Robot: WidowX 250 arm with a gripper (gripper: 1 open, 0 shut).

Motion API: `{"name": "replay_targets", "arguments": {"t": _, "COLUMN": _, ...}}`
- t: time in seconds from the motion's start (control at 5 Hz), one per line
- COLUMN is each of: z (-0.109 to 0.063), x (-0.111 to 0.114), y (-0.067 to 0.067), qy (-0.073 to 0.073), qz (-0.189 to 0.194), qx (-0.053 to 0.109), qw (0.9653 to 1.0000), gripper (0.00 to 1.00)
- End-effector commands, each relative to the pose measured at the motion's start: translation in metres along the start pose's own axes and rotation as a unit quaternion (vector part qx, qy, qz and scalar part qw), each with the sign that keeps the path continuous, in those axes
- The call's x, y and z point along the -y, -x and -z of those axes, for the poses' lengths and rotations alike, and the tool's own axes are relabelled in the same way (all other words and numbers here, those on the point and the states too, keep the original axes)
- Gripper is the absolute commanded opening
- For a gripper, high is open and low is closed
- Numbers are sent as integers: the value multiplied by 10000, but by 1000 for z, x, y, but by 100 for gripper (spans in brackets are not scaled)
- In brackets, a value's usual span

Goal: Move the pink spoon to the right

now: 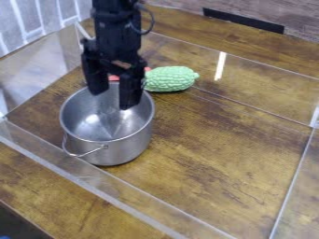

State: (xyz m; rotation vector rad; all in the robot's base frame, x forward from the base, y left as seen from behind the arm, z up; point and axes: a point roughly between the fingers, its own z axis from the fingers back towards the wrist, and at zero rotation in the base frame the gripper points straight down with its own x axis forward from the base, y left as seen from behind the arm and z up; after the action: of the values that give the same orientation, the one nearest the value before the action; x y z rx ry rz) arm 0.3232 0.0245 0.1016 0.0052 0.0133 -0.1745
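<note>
Hanging wide open, claw (pixel 114 91) over steel pot (pixel 108 126), empty. Pink spoon (pixel 115 77) only a sliver behind the fingers, beyond pot's far rim; long axis not readable.

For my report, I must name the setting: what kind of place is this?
Probably a robot test bench rather than a real kitchen: a wooden tabletop fenced by clear plastic walls, holding a steel pot and a green toy vegetable.
</note>
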Motion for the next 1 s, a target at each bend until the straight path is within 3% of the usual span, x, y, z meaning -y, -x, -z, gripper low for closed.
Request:
{"name": "replay_targets", "arguments": {"t": 0.0, "z": -25, "x": -10, "y": -18, "qy": -138, "qz": 396, "qx": 569, "qw": 9975, "gripper": 100}}
{"name": "replay_targets", "arguments": {"t": 0.4, "z": -22, "x": -30, "y": -32, "qy": -204, "qz": 435, "qx": 763, "qw": 9959, "gripper": 100}}
{"name": "replay_targets", "arguments": {"t": 0.8, "z": -1, "x": -54, "y": -36, "qy": -182, "qz": 766, "qx": 918, "qw": 9927, "gripper": 100}}
